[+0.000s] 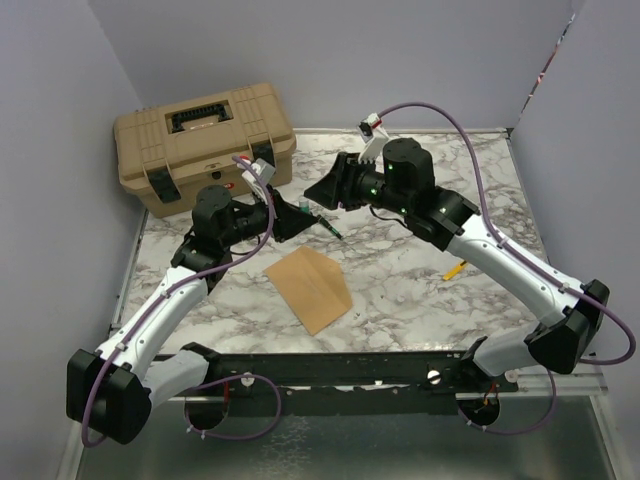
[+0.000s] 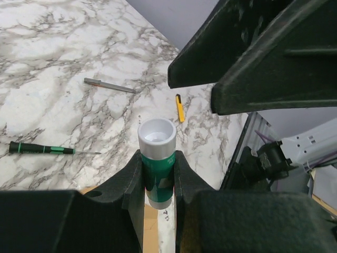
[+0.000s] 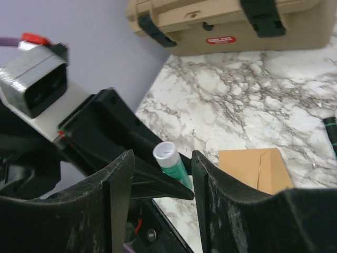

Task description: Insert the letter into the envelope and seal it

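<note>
The brown envelope (image 1: 310,288) lies flat on the marble table in front of the arms, and its end also shows in the right wrist view (image 3: 253,168). The letter is not visible in any view. My left gripper (image 1: 300,212) is shut on a green glue stick (image 2: 157,158) with a white top, held above the table. The right gripper (image 3: 160,158) is open, its fingers above the stick's white top (image 3: 167,153) without touching it. From the left wrist view the right gripper's fingers (image 2: 253,52) loom just above the stick.
A tan toolbox (image 1: 205,140) stands at the back left. A green-handled screwdriver (image 2: 42,149), a grey pen (image 2: 109,85) and a small yellow tool (image 2: 180,108) lie on the marble. Purple walls close in the table on three sides.
</note>
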### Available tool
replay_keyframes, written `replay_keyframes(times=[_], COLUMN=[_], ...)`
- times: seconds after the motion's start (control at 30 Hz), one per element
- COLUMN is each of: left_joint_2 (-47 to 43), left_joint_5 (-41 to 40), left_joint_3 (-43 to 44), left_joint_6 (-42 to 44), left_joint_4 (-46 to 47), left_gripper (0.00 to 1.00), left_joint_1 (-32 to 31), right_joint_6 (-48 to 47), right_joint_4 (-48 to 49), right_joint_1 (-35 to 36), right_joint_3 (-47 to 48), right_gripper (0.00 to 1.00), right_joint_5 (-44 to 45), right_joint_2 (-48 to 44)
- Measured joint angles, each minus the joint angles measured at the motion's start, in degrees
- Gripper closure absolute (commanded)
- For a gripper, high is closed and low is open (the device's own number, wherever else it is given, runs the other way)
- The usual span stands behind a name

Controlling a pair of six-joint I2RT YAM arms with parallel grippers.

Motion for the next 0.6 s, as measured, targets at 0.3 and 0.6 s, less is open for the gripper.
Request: replay_keyframes(times=[0.3,0.6], left_joint_2=[0.0,0.0], left_joint_5=[5.4,5.8], left_joint_3=[0.7,1.9], left_joint_6=[2.1,2.2], left_joint_4=[-2.2,-2.9], left_gripper=[1.0,1.0], left_joint_1=[0.0,0.0], right_joint_6=[-6.1,-7.0], right_joint_4=[-2.3,-7.4], right_joint_1=[0.0,0.0], right_joint_3=[7.0,7.7], right_gripper=[0.49,0.65], right_joint_5=[-8.9,-11.7], right_joint_2=[3.1,7.1])
